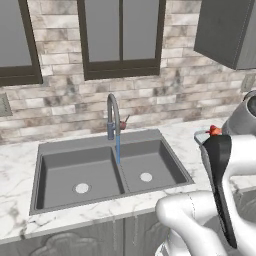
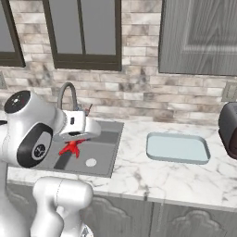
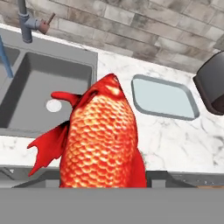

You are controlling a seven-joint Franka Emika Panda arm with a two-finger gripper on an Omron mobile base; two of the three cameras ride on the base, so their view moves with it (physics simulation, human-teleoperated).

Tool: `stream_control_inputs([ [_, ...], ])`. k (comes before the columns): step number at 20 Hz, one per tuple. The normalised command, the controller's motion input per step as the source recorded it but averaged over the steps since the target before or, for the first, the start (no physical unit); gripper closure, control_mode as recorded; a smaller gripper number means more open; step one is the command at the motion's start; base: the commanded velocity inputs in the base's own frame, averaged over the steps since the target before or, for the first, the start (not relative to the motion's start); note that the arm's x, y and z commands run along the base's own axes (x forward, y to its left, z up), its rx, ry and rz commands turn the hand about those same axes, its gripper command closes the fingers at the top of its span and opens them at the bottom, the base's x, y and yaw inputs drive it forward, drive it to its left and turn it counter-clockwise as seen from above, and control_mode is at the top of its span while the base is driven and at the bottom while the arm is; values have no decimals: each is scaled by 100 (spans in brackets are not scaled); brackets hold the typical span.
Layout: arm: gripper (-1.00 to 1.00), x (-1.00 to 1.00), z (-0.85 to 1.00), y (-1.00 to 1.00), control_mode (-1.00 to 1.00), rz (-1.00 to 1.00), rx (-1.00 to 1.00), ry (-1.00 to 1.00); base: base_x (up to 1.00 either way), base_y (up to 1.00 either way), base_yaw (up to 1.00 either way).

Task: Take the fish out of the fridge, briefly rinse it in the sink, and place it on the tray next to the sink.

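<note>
Open marble counter (image 2: 139,171) between sink (image 2: 99,152) and tray (image 2: 177,148). Tray bare inside, approachable from above and from the near side. Just right of it, a dark rounded appliance (image 2: 228,129); faucet (image 1: 113,117) with running water (image 1: 118,149) over the divider.

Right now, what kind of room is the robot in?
It looks like a kitchen. There is a double sink with a tall faucet running water, a marble counter, and the hand holds a red fish.
</note>
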Motion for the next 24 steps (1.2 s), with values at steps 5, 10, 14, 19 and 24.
stream_control_inputs([
  [5, 100, 1, 0, -64, -100, -11, 32, -1, 0, 0, 0],
  [10, 100, 1, 0, -53, -100, -11, 9, -10, 0, 0, 0],
  [14, 100, 27, 0, -67, -100, -20, 5, -7, 0, 0, 0],
  [19, 100, 55, -7, -61, -100, -36, 0, -2, 0, 0, 0],
  [24, 100, 72, -17, -58, -100, -31, 1, -4, 0, 0, 0],
])
